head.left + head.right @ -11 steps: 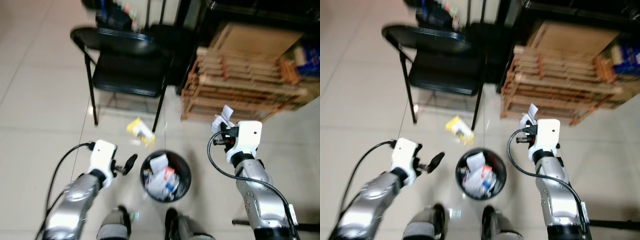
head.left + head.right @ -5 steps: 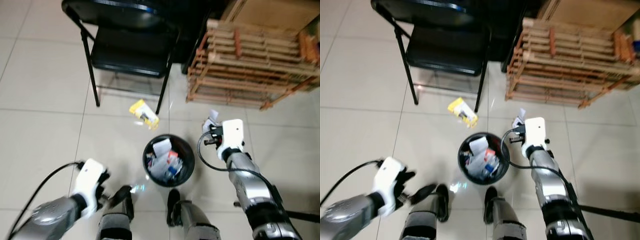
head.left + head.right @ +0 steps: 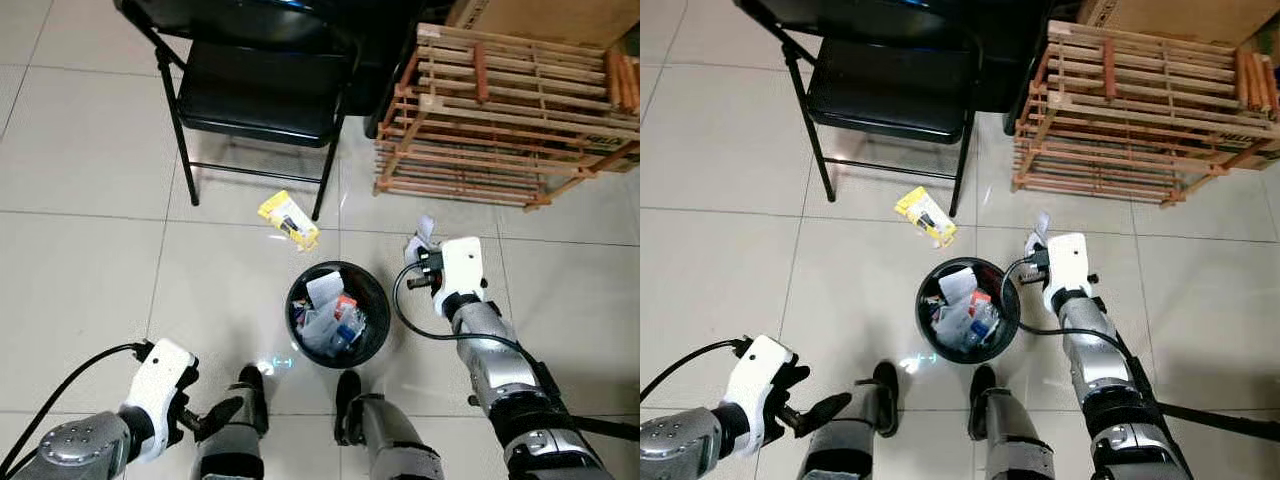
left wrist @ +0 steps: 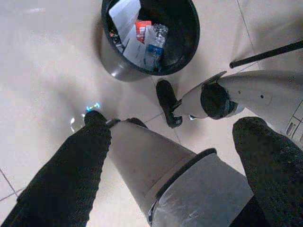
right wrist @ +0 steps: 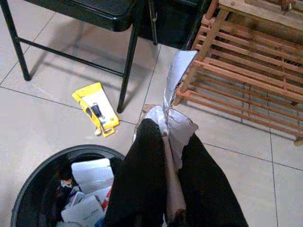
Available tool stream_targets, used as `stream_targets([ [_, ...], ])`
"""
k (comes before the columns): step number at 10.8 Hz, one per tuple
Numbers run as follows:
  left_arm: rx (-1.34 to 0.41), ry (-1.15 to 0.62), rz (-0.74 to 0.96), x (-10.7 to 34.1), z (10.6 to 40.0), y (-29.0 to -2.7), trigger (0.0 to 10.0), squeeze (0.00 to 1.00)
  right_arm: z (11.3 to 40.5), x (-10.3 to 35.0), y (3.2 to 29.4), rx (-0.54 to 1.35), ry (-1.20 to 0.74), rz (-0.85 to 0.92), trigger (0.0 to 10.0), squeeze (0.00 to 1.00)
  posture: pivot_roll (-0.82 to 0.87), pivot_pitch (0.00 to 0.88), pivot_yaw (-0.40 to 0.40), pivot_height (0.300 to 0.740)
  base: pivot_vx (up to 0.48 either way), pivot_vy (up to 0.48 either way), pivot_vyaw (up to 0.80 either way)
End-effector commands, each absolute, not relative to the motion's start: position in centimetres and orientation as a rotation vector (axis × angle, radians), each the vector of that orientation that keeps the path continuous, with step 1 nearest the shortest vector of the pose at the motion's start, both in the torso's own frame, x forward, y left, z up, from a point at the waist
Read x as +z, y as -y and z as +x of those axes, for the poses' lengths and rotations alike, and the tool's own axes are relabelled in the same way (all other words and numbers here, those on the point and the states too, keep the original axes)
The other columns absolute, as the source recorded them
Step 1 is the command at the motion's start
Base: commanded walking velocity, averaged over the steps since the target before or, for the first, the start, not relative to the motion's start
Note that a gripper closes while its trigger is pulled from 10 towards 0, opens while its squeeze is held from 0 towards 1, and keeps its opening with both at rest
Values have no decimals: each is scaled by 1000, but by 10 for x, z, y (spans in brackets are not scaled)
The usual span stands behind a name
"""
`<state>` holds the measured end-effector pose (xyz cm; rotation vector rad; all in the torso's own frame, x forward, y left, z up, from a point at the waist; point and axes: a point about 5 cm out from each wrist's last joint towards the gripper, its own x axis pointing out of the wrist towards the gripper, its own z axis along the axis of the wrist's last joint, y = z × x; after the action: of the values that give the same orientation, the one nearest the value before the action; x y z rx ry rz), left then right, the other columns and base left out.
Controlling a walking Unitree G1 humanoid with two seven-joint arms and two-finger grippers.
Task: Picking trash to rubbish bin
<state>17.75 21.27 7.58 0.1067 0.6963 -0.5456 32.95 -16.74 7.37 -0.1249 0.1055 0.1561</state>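
Observation:
A black round rubbish bin [image 3: 300, 292] stands on the tiled floor just in front of my feet, holding papers, wrappers and a plastic bottle. My right gripper [image 5: 165, 135] is shut on a crumpled white and silver wrapper [image 5: 176, 71], held above the floor just to the right of the bin's rim [image 5: 52, 158]; the wrapper [image 3: 423, 230] sticks up past the fingertips. A yellow package [image 3: 288, 220] lies flat on the floor beyond the bin, by the chair's front leg. My left gripper [image 4: 173, 123] hangs low by my left leg, open and holding nothing.
A black folding chair [image 3: 262, 92] stands beyond the bin. A slatted wooden rack [image 3: 510, 120] sits at the back right with a cardboard box behind it. My own legs and feet [image 3: 350, 410] are right behind the bin. A black rod [image 4: 265, 53] lies on the floor.
The camera has tipped down and moved. My left arm has moved level from beside the bin to my leg. The right gripper keeps the wrapper beside the bin.

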Motion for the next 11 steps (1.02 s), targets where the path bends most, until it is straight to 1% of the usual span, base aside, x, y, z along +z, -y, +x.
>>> stream_targets([
  [1, -563, -749, 94, 65, 168, -212, 10000, 0, 324, 62, 172, 147, -143, -137, 10000, 0, 495, 439, -102, 740, 0, 0, 0],
  [4, -560, -730, 110, 60, 173, -213, 10000, 0, 330, 60, 160, 173, -156, -141, 10000, 0, 508, 439, -101, 740, 0, 0, 0],
  [7, -577, -691, 141, 52, 181, -212, 10000, 0, 340, 62, 133, 267, -190, -146, 10000, 0, 515, 437, -106, 740, 0, 0, 0],
  [11, -596, -671, 148, 48, 183, -207, 10000, 0, 342, 56, 115, 323, -256, -152, 10000, 0, 522, 443, -113, 740, 0, 0, 0],
])
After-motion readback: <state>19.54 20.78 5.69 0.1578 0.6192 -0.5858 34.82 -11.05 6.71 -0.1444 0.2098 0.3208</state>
